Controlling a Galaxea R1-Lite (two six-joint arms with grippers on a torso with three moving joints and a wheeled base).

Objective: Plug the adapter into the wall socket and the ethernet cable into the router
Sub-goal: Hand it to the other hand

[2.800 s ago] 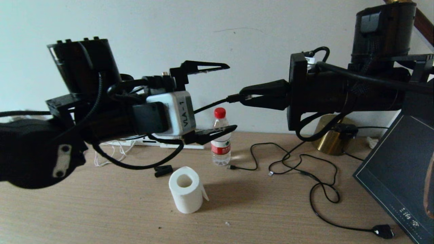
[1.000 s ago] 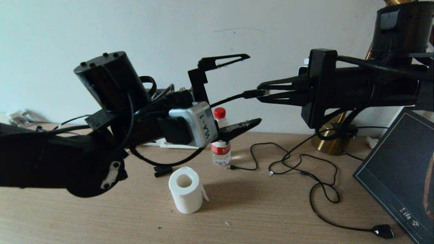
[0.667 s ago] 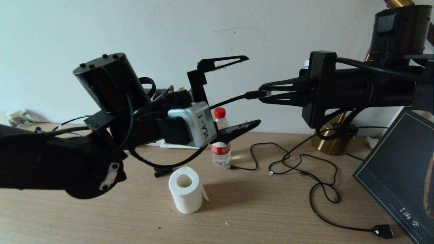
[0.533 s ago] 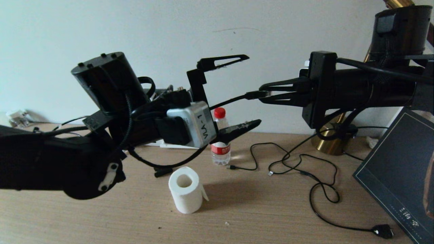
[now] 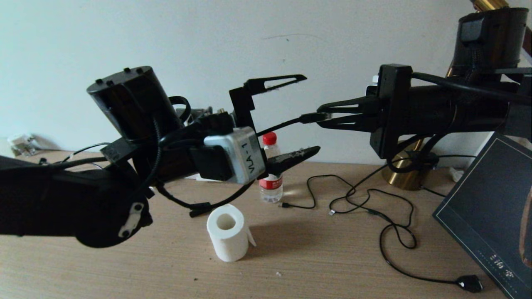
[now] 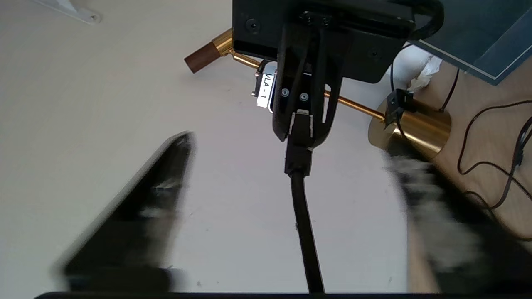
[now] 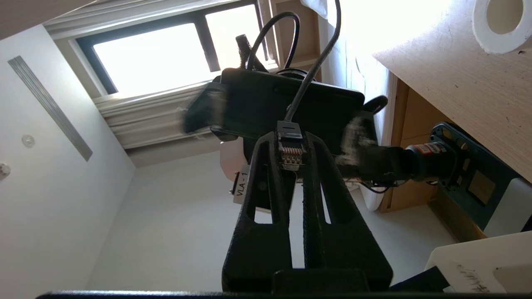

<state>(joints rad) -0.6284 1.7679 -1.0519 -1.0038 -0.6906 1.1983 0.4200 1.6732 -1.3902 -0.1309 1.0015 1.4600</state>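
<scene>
midair, right gripper (image 5: 328, 117) pinched the ethernet cable (image 5: 309, 118) at its plug, held out level, likely for a handover, while left gripper (image 5: 305, 112) waited around the cord, fingers (image 5: 274, 81) spread, not touching; router and socket unseen.

A thick black ethernet cable (image 5: 282, 123) with a clear plastic plug tip runs above a light wood-grain surface (image 5: 316, 257), where a white paper roll (image 5: 227, 232), a red-capped clear bottle (image 5: 271, 174) with a red-and-white label, and a shiny brass cylindrical base (image 5: 405, 174) stand.
</scene>
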